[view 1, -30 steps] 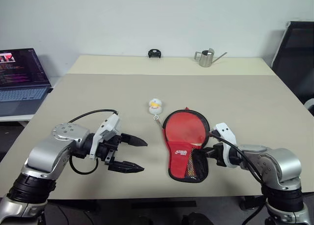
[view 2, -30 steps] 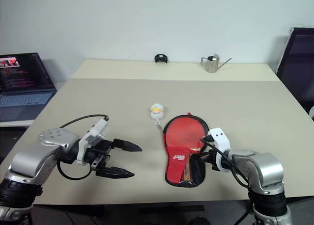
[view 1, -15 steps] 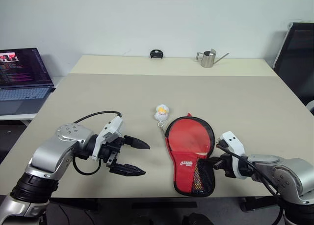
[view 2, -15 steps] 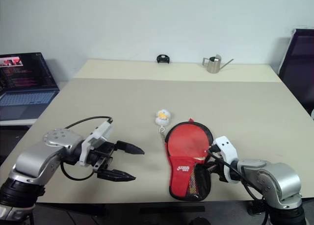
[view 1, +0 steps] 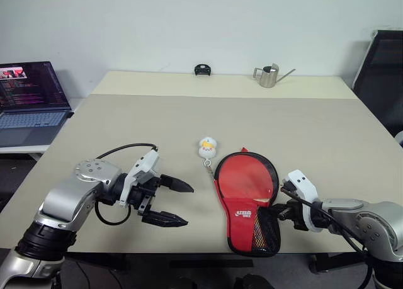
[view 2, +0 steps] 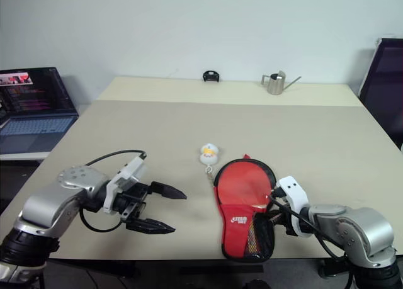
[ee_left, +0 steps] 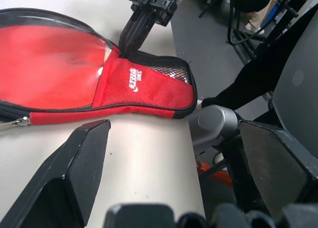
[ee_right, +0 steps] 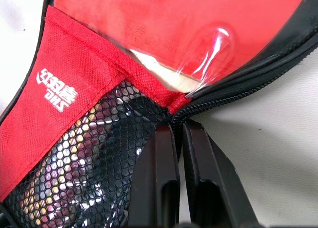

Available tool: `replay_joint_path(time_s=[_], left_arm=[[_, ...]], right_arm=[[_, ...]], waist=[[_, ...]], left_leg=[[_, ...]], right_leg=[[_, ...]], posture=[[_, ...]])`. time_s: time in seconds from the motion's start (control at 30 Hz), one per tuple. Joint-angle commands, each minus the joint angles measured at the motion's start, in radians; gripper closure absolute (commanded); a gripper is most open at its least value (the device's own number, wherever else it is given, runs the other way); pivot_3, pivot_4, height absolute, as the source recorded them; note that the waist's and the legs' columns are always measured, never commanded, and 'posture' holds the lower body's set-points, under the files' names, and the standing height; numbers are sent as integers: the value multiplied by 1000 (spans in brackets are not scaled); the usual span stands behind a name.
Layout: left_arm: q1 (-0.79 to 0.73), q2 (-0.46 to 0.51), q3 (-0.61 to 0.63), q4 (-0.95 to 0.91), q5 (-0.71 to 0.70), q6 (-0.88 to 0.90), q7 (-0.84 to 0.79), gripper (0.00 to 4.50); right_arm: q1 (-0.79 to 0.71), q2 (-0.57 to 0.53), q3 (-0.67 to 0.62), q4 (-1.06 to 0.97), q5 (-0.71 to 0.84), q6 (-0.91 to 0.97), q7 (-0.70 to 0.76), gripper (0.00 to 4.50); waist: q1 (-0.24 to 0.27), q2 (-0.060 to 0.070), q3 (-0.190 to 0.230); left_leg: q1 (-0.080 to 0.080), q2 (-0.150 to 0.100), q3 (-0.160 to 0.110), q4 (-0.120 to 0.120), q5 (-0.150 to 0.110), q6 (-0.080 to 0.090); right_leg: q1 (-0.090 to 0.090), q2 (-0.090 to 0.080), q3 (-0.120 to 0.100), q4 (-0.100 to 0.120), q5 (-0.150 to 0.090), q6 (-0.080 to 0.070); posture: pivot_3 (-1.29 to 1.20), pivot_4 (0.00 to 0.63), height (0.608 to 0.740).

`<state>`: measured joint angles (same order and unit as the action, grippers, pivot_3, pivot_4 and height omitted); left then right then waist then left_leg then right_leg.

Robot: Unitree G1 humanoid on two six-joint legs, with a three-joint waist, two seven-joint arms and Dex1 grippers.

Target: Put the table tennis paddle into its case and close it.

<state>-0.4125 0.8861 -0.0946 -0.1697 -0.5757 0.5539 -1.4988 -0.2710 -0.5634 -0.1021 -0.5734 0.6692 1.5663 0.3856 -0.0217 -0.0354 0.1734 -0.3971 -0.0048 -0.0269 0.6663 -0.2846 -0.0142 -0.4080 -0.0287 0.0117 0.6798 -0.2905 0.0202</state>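
My right pincer point(view 2: 272, 208) is pinched shut at the zip edge of the case point(view 2: 247, 208), which lies flat near the table point(view 2: 315, 144) front w/ the paddle point(view 2: 242, 183) inside, still unzipped. Left pincer point(view 2: 165, 208) is wide open, holding nothing. Case looks soft & floppy; paddle stiff, light. I'd grab the zip tab.

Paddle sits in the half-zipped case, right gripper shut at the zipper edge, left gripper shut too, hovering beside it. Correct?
Not quite: the left gripper is open, fingers spread wide, as the left eye view shows. The right gripper is indeed shut at the case zipper, paddle inside.
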Motion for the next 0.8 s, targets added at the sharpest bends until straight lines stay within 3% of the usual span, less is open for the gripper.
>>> replay_joint_path(time_s=[0.03,0.17,0.47,0.8], left_arm=[[-22,1,4,-2,-8,-23,-32,0],[-27,-3,2,5,-7,-30,-26,0],[-34,-13,2,19,-4,-35,-15,0],[-88,-78,39,94,41,-51,121,0]], right_arm=[[15,8,-21,19,-5,48,-41,4206],[35,25,-69,-11,16,48,-69,3096],[32,-10,-176,-66,73,48,-119,26],[-148,-80,-71,-95,71,-225,46,26]], waist=[[0,0,0],[0,0,0],[-1,0,0],[-11,1,0]], left_leg=[[1,0,0,0,0,0],[3,0,0,0,0,0],[3,0,0,3,0,0],[3,1,1,5,0,0]], right_leg=[[1,0,0,0,0,0],[3,0,0,0,0,0],[3,0,1,2,1,1],[3,2,1,3,1,1]], posture=[[0,150,740],[0,150,740],[0,150,740],[0,150,740]])
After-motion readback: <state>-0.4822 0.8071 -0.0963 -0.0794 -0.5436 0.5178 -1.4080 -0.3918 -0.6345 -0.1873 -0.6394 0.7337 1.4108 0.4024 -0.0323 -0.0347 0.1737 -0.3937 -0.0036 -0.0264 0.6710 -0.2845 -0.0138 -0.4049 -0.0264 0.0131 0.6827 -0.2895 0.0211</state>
